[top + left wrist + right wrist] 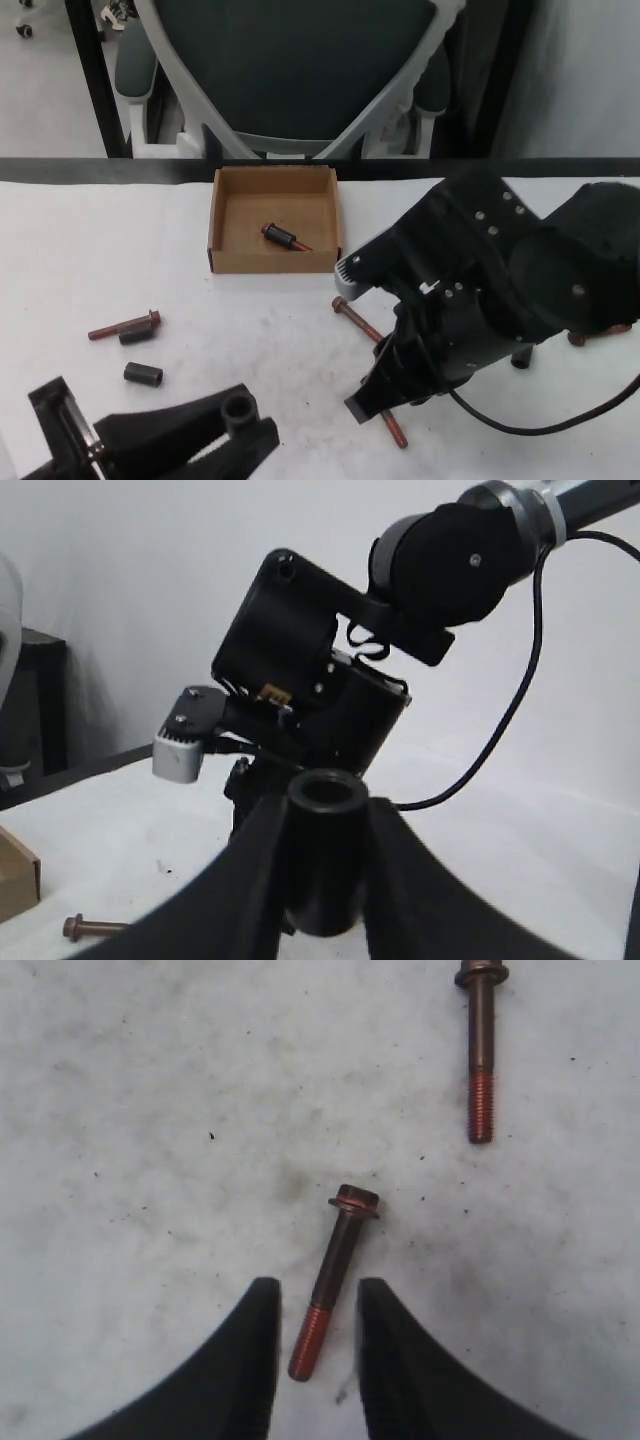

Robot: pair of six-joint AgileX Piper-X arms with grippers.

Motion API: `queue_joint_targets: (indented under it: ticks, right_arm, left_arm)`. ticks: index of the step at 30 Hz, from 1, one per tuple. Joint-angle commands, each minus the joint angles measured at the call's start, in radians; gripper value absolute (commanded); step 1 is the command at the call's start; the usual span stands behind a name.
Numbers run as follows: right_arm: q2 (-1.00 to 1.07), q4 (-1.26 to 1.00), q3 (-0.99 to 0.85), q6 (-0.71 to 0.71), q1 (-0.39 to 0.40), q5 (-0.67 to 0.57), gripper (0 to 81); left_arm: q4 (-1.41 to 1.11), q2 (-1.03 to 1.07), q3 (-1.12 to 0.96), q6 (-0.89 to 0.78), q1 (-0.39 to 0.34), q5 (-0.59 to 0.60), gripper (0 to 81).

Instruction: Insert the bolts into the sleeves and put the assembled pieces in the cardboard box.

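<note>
High view, progress: one assembled piece [285, 238] lies in the cardboard box [225, 215]. I judge the task to be at an early stage.
Box contents: that single bolt-in-sleeve piece, resting on the floor of the box toward its near wall. I see nothing else inside.
Loose on bench [100, 230]: a far-left bolt [122, 326] with a sleeve [135, 337] just beside it, and a spare sleeve [143, 374] nearer me. Three more bolts lie by the right arm [357, 319] [395, 428].
Left gripper [327, 812]: clamped on a held sleeve [325, 865], which stands upright with its bore facing up.
Right gripper [317, 1290]: narrow gap, nothing gripped. The fingers hover above the threaded end of the target bolt [340, 1255], which lies flat on the bench.
Second bolt [481, 1050]: well apart from the target bolt and untouched.
Left to do, my estimate: grasp this bolt, mate it with the held sleeve and box the piece. Then repeat for the remaining pairs.
</note>
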Motion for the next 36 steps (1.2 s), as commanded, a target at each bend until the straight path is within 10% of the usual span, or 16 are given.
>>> queue_joint_targets:
  ticks: [1,17,31,36]
  right_arm:
    - [0.021,-0.018,-0.01,0.0,0.0,0.0,26.1]
    - [0.148,0.043,-0.077,0.023,0.0,-0.02,41.2]
    - [0.251,0.043,-0.077,0.023,-0.016,0.021,41.1]
    - [0.266,0.014,-0.077,0.021,-0.032,0.046,17.1]
  left_arm:
    - [-0.025,-0.009,0.001,0.034,0.015,-0.009,0.8]
    - [0.056,-0.003,-0.003,0.019,0.387,0.277,0.8]
    - [0.052,-0.003,-0.003,-0.01,0.426,0.314,0.8]
    - [0.059,-0.003,-0.003,-0.01,0.426,0.314,0.8]
